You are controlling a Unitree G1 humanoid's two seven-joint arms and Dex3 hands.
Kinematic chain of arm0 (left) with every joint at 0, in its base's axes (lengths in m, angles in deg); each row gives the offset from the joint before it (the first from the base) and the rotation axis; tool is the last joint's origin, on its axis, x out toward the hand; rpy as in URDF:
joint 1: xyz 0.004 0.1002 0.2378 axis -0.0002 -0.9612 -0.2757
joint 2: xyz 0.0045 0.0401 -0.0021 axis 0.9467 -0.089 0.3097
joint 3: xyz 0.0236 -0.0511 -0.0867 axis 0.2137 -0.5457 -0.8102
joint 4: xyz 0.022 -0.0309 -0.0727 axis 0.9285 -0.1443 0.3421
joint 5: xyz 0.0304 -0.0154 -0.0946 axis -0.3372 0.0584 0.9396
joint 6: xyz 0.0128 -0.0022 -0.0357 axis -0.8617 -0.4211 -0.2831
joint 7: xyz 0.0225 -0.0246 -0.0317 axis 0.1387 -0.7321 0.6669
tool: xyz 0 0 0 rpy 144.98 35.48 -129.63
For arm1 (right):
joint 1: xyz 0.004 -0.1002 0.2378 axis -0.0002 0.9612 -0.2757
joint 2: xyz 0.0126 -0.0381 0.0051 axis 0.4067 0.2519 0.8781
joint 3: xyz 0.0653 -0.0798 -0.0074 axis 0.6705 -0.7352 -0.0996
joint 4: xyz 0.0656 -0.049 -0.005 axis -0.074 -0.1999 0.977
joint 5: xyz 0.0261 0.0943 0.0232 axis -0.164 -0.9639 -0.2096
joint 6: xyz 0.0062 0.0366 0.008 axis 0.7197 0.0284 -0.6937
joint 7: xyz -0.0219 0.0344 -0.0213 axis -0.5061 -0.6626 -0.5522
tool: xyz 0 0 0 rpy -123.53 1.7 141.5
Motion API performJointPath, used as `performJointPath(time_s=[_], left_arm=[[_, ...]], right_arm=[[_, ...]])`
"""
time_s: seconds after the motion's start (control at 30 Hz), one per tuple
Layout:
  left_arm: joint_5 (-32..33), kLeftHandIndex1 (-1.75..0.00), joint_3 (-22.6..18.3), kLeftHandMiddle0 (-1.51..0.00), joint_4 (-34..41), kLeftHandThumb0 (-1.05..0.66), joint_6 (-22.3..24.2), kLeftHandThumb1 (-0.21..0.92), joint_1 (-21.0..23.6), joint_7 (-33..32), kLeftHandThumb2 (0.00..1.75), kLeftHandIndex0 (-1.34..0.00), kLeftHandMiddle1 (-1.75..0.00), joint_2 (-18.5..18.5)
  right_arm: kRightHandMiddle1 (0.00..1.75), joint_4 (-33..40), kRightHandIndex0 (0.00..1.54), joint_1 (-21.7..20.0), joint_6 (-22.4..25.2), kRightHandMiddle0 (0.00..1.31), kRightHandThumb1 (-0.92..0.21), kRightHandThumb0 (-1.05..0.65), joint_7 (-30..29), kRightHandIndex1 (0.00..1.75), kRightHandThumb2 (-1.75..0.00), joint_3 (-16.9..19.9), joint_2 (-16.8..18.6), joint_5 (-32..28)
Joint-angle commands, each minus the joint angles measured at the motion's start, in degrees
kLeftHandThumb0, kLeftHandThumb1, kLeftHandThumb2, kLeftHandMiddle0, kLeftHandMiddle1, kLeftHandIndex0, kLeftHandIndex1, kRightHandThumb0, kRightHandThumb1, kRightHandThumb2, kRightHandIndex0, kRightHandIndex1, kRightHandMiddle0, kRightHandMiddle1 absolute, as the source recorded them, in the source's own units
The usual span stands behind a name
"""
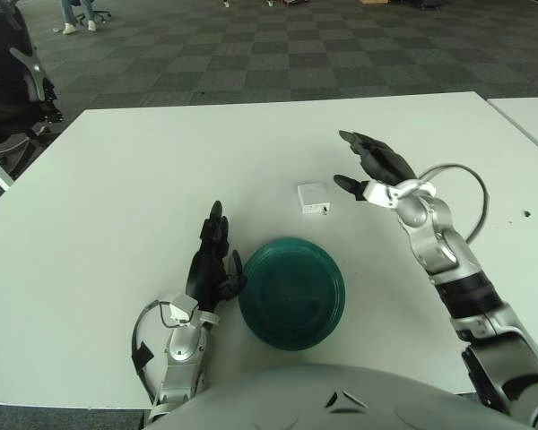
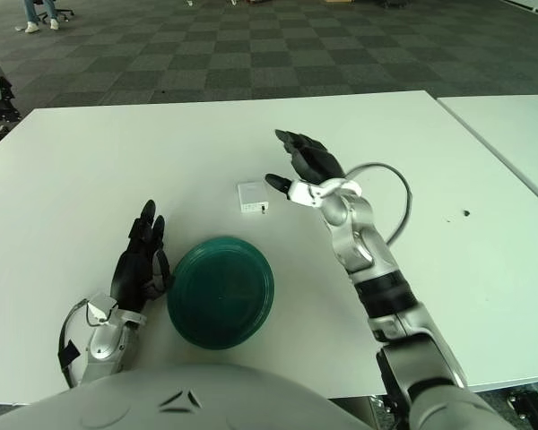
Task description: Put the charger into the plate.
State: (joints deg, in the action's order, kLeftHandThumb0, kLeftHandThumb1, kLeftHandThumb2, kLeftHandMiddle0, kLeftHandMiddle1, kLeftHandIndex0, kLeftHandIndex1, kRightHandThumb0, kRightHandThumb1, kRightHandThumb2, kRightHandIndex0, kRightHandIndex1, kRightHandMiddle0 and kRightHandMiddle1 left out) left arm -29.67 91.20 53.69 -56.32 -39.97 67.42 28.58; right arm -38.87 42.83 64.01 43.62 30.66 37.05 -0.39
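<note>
Left eye view, near edge first: I see the robot's own grey body at the bottom of the frame. Just above it, lower left of centre, my left hand (image 1: 211,264) shows palm inward over the white table (image 1: 117,179), fingers extended and loosely together, holding nothing. It sits just beside the left rim of the green plate (image 1: 291,291); I can't tell whether it touches the rim. The plate is round, dark green, nothing in it, low centre of the frame.

Further up, the charger (image 1: 314,198) lies flat on the table, a small white block, above the plate and slightly right of its centre, clearly apart from the plate. Not in the plate yet.

My right hand (image 1: 369,166) is at centre right, raised off the table at the end of the bent silver forearm, with a grey cable (image 1: 462,184) looping off the wrist. Its fingers are spread wide, thumb lower and pointing toward the charger, the other fingers higher. It grasps nothing and shows just to the right of the charger, a gap between thumb tip and block in both views.

Far upper left, a black office chair (image 1: 13,76) stands on the checkered carpet (image 1: 278,54) beyond the table. A second white table (image 1: 529,112) edge shows at the right.
</note>
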Motion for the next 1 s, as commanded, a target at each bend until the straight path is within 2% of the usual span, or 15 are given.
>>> performJointPath(time_s=[0.0, 0.33, 0.43, 0.63, 0.93, 0.97], left_arm=[[-1.24, -0.05, -0.31, -0.01, -5.58, -1.04, 0.49, 0.92, 0.19, -1.72, 1.04, -0.06, 0.0, -0.6], [-2.39, -0.19, -0.54, 0.0, -8.05, -1.05, -0.56, 0.92, 1.72, -3.09, 1.01, 0.0, 0.0, -1.43], [-2.73, -0.2, -0.51, 0.0, -8.74, -1.04, -0.78, 0.92, 2.2, -3.63, 1.0, 0.0, 0.0, -1.72], [-2.9, -0.2, -0.41, 0.0, -10.13, -1.03, -1.13, 0.92, 2.92, -4.27, 0.99, 0.0, 0.0, -2.05], [-3.37, -0.2, -0.17, 0.0, -11.27, -1.04, -1.62, 0.92, 3.7, -4.92, 0.99, 0.0, 0.0, -2.41], [-3.47, -0.21, -0.06, 0.0, -11.34, -1.04, -1.61, 0.92, 3.76, -4.7, 0.99, 0.0, 0.0, -2.23]], right_arm=[[0.3, -2.9, 0.13, -4.08, -0.6, 0.0, -0.92, -0.98, 3.24, 0.02, -0.65, -3.06, -1.63, 3.44], [0.22, -7.23, 0.09, -9.69, -1.37, 0.0, -0.92, -0.99, 7.95, 0.0, -0.65, -8.66, -0.02, 7.96], [0.15, -9.16, 0.06, -11.34, -2.92, 0.0, -0.92, -1.02, 9.57, 0.0, -0.72, -10.1, -0.31, 8.27], [0.1, -15.55, 0.05, -13.06, -6.74, 0.0, -0.92, -1.02, 7.5, 0.0, -0.76, -13.6, 0.83, 10.16], [0.09, -19.0, 0.06, -13.37, -9.09, 0.0, -0.92, -0.99, 7.07, 0.01, -0.77, -15.18, 1.05, 10.58], [0.09, -21.67, 0.06, -13.56, -9.72, 0.0, -0.92, -0.99, 6.45, 0.01, -0.77, -15.56, 1.58, 10.35]])
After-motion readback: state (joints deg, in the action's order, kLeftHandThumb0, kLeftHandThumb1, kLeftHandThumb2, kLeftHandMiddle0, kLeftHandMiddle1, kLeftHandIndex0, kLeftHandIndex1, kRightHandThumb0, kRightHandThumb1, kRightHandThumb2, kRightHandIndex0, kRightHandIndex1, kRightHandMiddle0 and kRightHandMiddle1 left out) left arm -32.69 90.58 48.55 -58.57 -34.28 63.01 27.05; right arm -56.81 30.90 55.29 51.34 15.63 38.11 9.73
